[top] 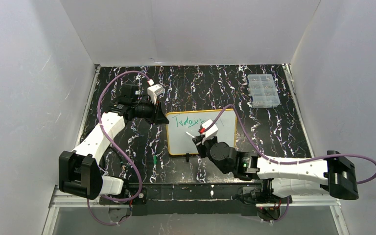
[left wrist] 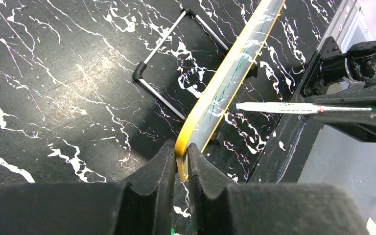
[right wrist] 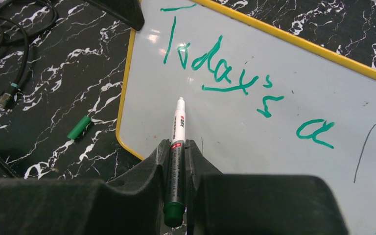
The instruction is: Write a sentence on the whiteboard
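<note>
L hand (left wrist: 180,152) clamps whiteboard (top: 181,139) corner; R hand (right wrist: 177,149) grips marker (right wrist: 178,125), tip near board face.

Read green handwriting on whiteboard (right wrist: 274,147) at counter middle: "Today's a", running along board side nearer counter's far edge. Saw small red logo and print on marker (right wrist: 178,128) barrel; too small for me to read.

1. Board (right wrist: 274,161): glossy, smooth white face; yellow plastic-looking frame.
2. Table (left wrist: 54,98): black, white-veined, slight sheen.
3. Marker (right wrist: 178,125): smooth white plastic.
4. Box (top: 263,90): clear plastic.
5. Left fingers (left wrist: 152,186): matt black.
</note>
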### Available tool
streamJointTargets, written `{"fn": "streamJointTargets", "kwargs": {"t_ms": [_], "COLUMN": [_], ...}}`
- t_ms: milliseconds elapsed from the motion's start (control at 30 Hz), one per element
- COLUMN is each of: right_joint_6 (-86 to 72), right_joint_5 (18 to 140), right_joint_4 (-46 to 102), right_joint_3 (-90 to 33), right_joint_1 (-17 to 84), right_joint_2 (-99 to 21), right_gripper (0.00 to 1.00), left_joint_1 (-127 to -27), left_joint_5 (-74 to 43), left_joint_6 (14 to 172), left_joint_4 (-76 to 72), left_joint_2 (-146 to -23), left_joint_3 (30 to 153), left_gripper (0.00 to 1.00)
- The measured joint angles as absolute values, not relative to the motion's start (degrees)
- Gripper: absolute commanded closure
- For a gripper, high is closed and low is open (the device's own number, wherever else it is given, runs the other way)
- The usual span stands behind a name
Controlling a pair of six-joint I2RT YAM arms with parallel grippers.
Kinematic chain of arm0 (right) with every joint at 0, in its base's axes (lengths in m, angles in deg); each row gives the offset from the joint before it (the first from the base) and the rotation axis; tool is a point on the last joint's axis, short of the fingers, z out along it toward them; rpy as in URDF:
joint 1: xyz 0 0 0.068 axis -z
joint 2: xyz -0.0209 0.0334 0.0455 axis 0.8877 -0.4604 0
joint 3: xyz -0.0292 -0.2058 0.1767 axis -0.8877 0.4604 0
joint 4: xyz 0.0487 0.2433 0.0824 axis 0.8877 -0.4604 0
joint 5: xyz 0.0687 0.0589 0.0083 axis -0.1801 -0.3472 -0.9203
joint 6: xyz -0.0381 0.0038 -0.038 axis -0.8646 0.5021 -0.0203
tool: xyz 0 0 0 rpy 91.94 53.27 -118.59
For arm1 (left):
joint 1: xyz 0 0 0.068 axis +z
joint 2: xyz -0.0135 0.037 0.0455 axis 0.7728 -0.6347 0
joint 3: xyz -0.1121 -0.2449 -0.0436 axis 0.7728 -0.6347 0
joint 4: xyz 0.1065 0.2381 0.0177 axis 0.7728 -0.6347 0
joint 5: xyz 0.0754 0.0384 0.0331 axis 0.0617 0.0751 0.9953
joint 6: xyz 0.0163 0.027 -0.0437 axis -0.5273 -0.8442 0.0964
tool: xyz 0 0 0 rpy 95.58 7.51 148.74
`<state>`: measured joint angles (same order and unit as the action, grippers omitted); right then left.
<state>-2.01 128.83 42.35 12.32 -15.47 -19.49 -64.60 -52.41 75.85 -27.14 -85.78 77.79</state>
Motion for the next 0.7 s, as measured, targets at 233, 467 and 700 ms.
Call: {"fn": "streamJointTargets", "kwargs": {"t_ms": [233,467,700], "right_joint_6": [-2.0,-1.4,1.1], "right_joint_5": [129.4,131.2,131.7], "right_joint_4": [43.1,42.2,40.1], "right_joint_3": [12.3,12.2,12.2], "right_joint_1": [-15.5,-15.6,-16.0], "right_joint_2": [-21.5,-22.6,-22.7], "right_gripper": [0.99,0.99,0.99], "left_joint_1": [-64.6,-64.6,-64.6], "left_joint_5": [-52.4,-52.4,-52.3], "left_joint_6": [75.8,75.8,75.8], "left_joint_4": [-27.1,-27.1,-27.1], "left_joint_2": [-85.8,-85.8,-85.8], "left_joint_3": [77.8,77.8,77.8], "left_gripper": [1.00,1.00,1.00]}}
